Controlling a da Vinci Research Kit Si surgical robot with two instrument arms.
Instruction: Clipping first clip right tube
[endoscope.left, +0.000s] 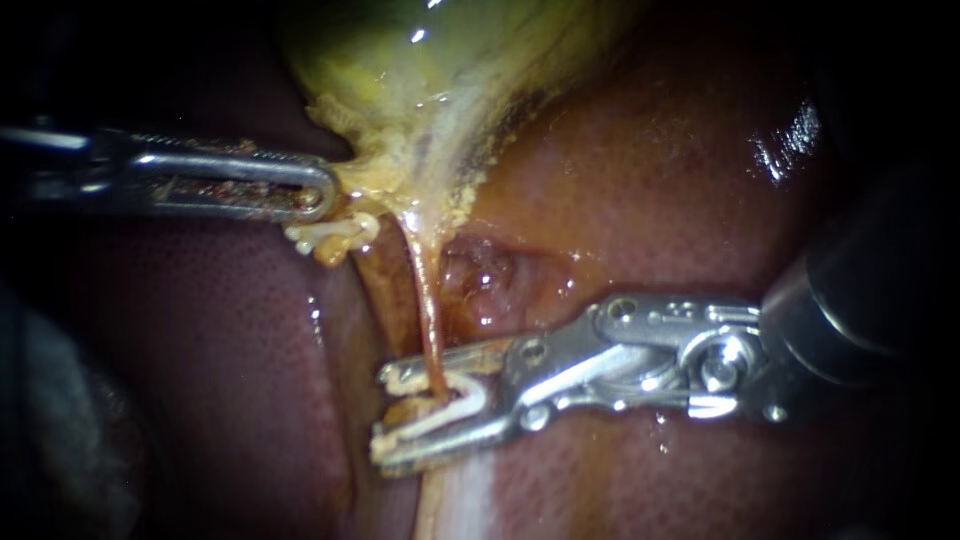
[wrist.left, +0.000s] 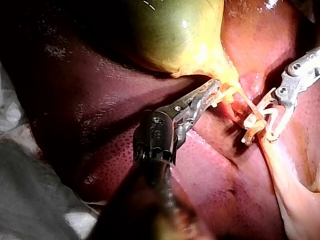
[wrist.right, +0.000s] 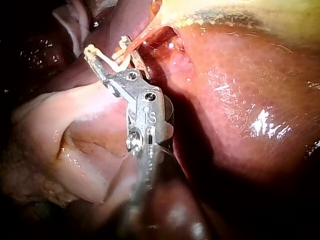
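Below the gallbladder (endoscope.left: 420, 60), right instrument (endoscope.left: 383, 413): pincer holds the open clip (endoscope.left: 455, 395) astride the tube (endoscope.left: 428, 300) (thin, probably soft, slippery, tearable); take it mid-length; left instrument (endoscope.left: 322, 195) pincer pinches gallbladder.

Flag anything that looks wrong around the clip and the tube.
Nothing stands out. The clip sits open in the jaws of the right instrument, astride the tube, which looks straight and whole. The left instrument grips the gallbladder at its neck.

No readable text except 'IS' on the right instrument, no labels, as far as visible
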